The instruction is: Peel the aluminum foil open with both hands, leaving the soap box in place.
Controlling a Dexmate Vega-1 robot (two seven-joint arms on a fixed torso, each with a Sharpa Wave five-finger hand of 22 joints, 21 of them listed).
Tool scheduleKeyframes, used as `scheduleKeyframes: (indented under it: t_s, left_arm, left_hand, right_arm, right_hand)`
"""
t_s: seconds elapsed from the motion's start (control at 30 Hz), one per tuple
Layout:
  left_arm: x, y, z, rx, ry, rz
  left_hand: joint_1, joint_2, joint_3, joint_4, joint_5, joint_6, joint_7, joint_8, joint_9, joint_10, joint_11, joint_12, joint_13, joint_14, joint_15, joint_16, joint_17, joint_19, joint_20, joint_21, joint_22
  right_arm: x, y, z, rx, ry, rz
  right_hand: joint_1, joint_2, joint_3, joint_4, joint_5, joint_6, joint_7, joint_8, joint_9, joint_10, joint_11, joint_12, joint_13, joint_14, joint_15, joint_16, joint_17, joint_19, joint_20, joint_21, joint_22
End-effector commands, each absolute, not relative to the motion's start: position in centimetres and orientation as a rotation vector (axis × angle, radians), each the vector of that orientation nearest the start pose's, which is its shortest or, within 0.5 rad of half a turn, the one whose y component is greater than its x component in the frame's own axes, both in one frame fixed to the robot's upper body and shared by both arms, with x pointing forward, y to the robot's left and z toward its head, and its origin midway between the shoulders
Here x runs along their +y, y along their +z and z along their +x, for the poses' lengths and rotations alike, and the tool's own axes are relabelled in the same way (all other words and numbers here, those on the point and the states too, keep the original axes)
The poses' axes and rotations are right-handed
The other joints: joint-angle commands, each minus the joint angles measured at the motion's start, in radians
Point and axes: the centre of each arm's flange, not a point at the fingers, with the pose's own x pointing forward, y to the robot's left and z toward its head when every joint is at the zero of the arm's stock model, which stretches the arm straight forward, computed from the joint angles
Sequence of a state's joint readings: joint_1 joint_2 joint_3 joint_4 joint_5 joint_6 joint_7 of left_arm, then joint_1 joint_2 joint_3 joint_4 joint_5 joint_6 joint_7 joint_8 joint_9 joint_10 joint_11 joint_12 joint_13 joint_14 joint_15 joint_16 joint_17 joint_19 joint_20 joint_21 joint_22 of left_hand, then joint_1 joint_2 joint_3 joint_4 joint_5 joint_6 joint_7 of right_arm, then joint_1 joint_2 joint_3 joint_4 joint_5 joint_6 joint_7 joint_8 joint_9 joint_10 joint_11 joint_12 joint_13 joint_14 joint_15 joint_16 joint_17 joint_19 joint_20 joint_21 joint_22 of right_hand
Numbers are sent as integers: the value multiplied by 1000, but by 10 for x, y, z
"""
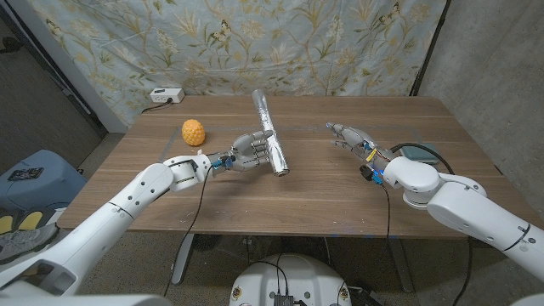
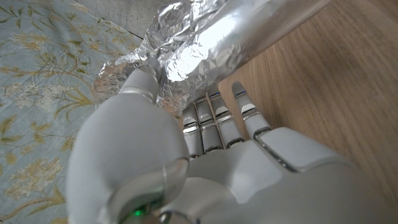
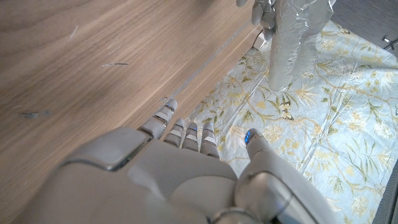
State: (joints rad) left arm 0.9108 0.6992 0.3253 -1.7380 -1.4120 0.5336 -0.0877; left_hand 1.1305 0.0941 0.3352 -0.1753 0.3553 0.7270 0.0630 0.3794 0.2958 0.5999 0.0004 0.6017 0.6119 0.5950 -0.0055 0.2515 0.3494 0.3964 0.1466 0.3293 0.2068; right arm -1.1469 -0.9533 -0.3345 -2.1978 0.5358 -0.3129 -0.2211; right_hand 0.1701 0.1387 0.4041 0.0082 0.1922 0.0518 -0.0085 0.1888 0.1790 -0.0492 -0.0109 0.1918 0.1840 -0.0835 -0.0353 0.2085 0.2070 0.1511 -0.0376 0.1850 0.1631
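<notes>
The left hand (image 1: 248, 152) grips a long, crinkled silver package wrapped in aluminium foil (image 1: 270, 133), its fingers closed round the lower part of the package. In the head view the package stands tilted above the middle of the brown wooden table (image 1: 289, 191), its lower end near the hand and its upper end leaning away toward the far edge. The left wrist view brings out what the head view cannot: the thumb (image 2: 142, 84) presses against the foil on one side while the other fingers (image 2: 214, 121) curl under the package (image 2: 205, 43), and the foil there is bunched and creased. Whether the lower end touches the table I cannot tell.

The right hand (image 1: 349, 136) holds nothing; its fingers are stretched out and slightly apart, pointing toward the package, well apart from it across bare wood. The right wrist view shows those extended fingers (image 3: 180, 127) above the table's grain, with the foil package (image 3: 292, 37) beyond them, held by the left hand (image 3: 264, 18) against the floral cloth backdrop (image 3: 336, 124).

Both white arms reach in with bent elbows. A small yellow-orange knobbly fruit-shaped object (image 1: 195, 132) lies on the table to the left of the left hand, and a white power strip (image 1: 167, 96) sits near the table's far left corner.
</notes>
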Motion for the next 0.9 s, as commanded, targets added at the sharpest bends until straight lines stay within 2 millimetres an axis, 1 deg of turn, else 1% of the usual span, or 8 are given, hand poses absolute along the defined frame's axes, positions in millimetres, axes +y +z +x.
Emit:
scheduleKeyframes:
  t_s: [0.03,0.17,0.37,0.5,0.67,0.77,0.83,0.9]
  left_arm:
    - [205,-37,584,79,-765,-423]
    - [208,-36,584,79,-760,-417]
    - [210,-36,584,85,-761,-403]
    - [211,-35,585,88,-759,-392]
    - [212,-33,585,87,-753,-382]
    - [212,-33,586,89,-733,-392]
    - [212,-33,586,91,-727,-395]
    - [213,-33,585,97,-717,-384]
  left_hand:
    - [18,38,25,19,3,19,13,117,3,-16,8,-12,4,-3,7,5,4,0,1,7,5]
    - [9,35,20,23,2,1,16,104,-1,-34,17,-20,6,-20,20,0,6,-8,7,5,4]
    - [-7,29,13,29,0,-21,19,88,-5,-56,27,-30,7,-30,29,-2,6,-18,14,3,5]
    - [-16,30,13,33,0,-33,29,78,-9,-64,37,-34,8,-34,34,-4,6,-24,20,2,5]
    - [-28,28,10,37,-1,-37,32,71,-11,-68,41,-37,8,-38,36,-7,5,-25,23,2,5]
    - [-32,36,14,37,-1,6,33,84,-11,-52,32,-31,9,-26,36,-2,4,-19,25,6,5]
    - [-29,44,23,31,2,40,18,96,-5,-16,20,-19,11,0,22,7,2,0,19,15,4]
    - [-26,46,28,27,4,58,25,103,-2,0,17,-14,11,14,18,11,-1,8,14,20,4]
  right_arm:
    - [-218,-26,506,-392,291,-461]
    - [-217,-28,507,-392,295,-455]
    - [-217,-32,509,-382,294,-441]
    - [-218,-35,511,-377,292,-427]
    - [-218,-38,512,-369,289,-412]
    - [-219,-39,512,-367,284,-408]
    - [-219,-39,512,-367,282,-411]
    - [-220,-39,512,-365,282,-405]
  right_hand:
    - [9,16,4,-7,-1,0,6,3,6,-1,1,2,5,3,0,6,1,10,-63,3,3]
    - [10,16,4,-7,-1,0,6,3,6,-2,1,2,5,2,0,5,1,10,-63,3,3]
    - [11,16,4,-8,-1,0,6,3,6,-1,1,2,5,2,-1,5,1,10,-63,3,3]
    - [12,16,4,-9,-2,0,6,3,6,-2,1,2,5,2,0,5,1,10,-63,3,3]
    - [13,17,4,-9,-2,0,6,3,6,-2,2,2,5,2,1,5,1,10,-63,3,3]
    - [13,17,4,-9,-2,1,7,3,6,-3,1,2,5,2,1,6,1,9,-62,3,3]
    - [14,17,4,-10,-2,1,7,3,6,-3,2,2,5,3,2,6,1,10,-63,3,3]
    - [14,17,4,-10,-2,1,7,3,6,-2,2,2,5,2,2,6,1,9,-62,3,3]
